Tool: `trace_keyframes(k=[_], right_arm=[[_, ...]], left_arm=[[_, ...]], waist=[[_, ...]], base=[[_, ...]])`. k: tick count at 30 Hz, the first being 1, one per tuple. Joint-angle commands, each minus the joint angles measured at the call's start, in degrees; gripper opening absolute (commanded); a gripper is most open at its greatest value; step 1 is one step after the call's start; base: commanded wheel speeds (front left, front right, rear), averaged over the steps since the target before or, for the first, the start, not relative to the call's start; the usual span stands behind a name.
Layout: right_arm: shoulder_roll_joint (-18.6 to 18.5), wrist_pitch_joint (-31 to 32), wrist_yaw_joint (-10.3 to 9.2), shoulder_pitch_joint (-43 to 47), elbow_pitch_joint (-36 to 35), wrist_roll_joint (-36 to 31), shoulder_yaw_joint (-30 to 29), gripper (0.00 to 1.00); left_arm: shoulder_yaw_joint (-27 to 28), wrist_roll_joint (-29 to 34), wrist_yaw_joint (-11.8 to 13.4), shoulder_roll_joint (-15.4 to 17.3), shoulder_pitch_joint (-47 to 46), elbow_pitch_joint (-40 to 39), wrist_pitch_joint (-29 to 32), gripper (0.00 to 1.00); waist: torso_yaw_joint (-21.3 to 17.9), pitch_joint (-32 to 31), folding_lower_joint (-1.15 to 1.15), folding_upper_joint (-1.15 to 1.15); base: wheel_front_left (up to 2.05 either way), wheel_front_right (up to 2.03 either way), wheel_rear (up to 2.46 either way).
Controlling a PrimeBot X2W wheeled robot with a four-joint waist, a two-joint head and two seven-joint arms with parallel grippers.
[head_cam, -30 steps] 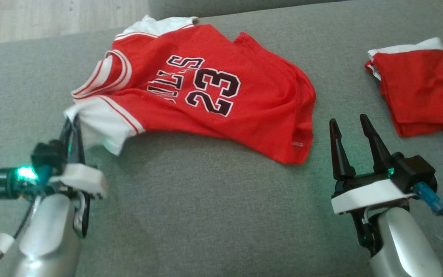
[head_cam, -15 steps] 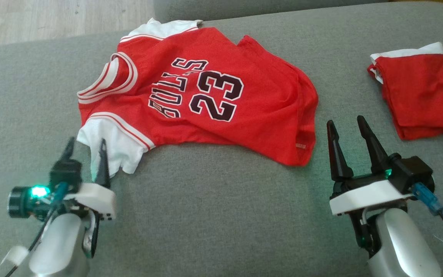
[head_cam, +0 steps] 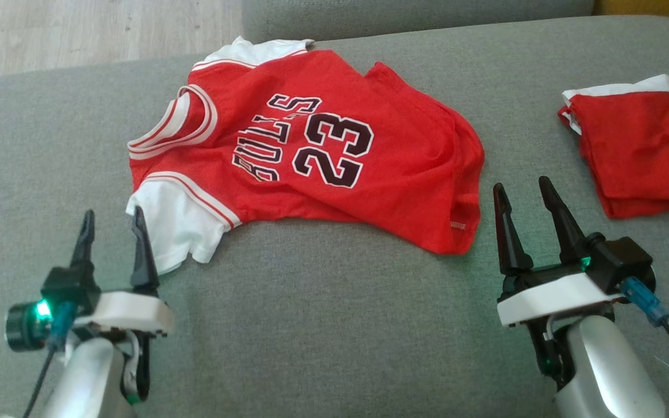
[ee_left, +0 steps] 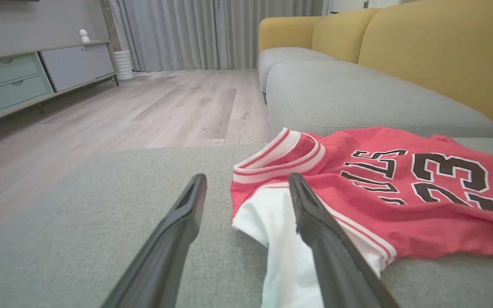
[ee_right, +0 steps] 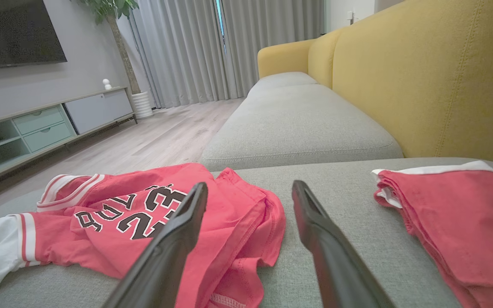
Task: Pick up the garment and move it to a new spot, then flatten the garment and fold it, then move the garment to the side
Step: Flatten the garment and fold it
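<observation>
Two tools low in the head view, both with fingers spread wide and gripping nothing. Left tool (head_cam: 112, 213) at lower left, fingers pointing up the frame, inner finger just beside the white sleeve (head_cam: 175, 229); contact not resolvable. Right tool (head_cam: 521, 184) at lower right, tips beside the hem corner of the red jersey (head_cam: 416, 157), apart from it. Jersey spread across the upper centre of the grey sofa cushion (head_cam: 323, 325), printed side up, black "23" and lettering turned sideways, collar toward frame left, hem toward frame right. Cloth not flat: hem edge rumpled and doubled at the right. Left wrist view: sleeve partly between the two fingers, right-hand finger overlapping it in the frame. Folded red-and-white cloth (head_cam: 642, 151) at the right edge of the head view, well apart from the jersey. Wood floor (head_cam: 90, 29) at upper left; yellow backrest (ee_right: 435, 77) at the right of the right wrist view
</observation>
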Motion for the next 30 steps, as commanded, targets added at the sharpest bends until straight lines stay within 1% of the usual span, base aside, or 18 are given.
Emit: trace_keyframes(k=[1,6,9,12,17,21,25,30], right_arm=[[-0.1,-0.6,0.20,-0.5,-1.5,0.0,1.4,1.00],[-0.1,-0.6,0.20,-0.3,-1.2,-0.1,1.5,1.00],[-0.1,-0.6,0.20,-0.2,-1.3,-0.2,1.3,1.00],[-0.1,-0.6,0.20,-0.5,-1.3,-0.6,0.9,1.00],[-0.1,0.0,0.20,-3.9,1.0,-0.8,0.2,1.00],[-0.1,4.6,0.20,-9.9,6.7,-0.3,-1.5,1.00],[-0.2,10.3,0.20,-17.4,15.4,-0.7,-5.1,1.00],[-1.0,15.1,0.20,-25.8,26.5,-2.5,-9.6,1.00]], left_arm=[[2.2,-0.2,0.0,1.0,-0.4,-1.7,-0.6,1.00],[1.9,-0.7,-0.5,0.0,1.0,-1.9,-0.6,1.00],[1.4,-0.8,-1.5,-0.6,1.5,-2.6,-0.7,1.00],[0.9,-0.5,-1.9,-1.1,1.6,-3.0,-0.7,1.00],[-0.2,0.0,-2.4,-2.3,1.2,-3.4,-0.7,1.00],[-1.0,0.4,-2.9,-3.1,0.1,-3.4,-0.7,1.00],[-2.1,0.9,-3.7,-4.1,-1.5,-2.6,-0.7,1.00],[-3.4,1.4,-4.6,-5.4,-3.7,-1.7,-0.7,1.00]], waist=[[0.1,-0.2,0.00,0.00],[0.2,-0.7,0.00,0.00],[0.4,-0.9,0.00,0.00],[1.0,-0.5,0.00,0.00],[2.4,0.8,0.00,0.00],[3.9,2.6,0.00,0.00],[5.7,4.4,0.00,0.00],[8.2,6.4,0.00,0.00]], base=[[0.00,0.00,0.00],[0.00,0.00,0.00],[0.00,0.00,0.00],[0.00,0.00,0.00],[0.00,0.00,0.00],[0.00,0.00,0.00],[0.00,0.00,0.00],[0.00,0.00,0.00]])
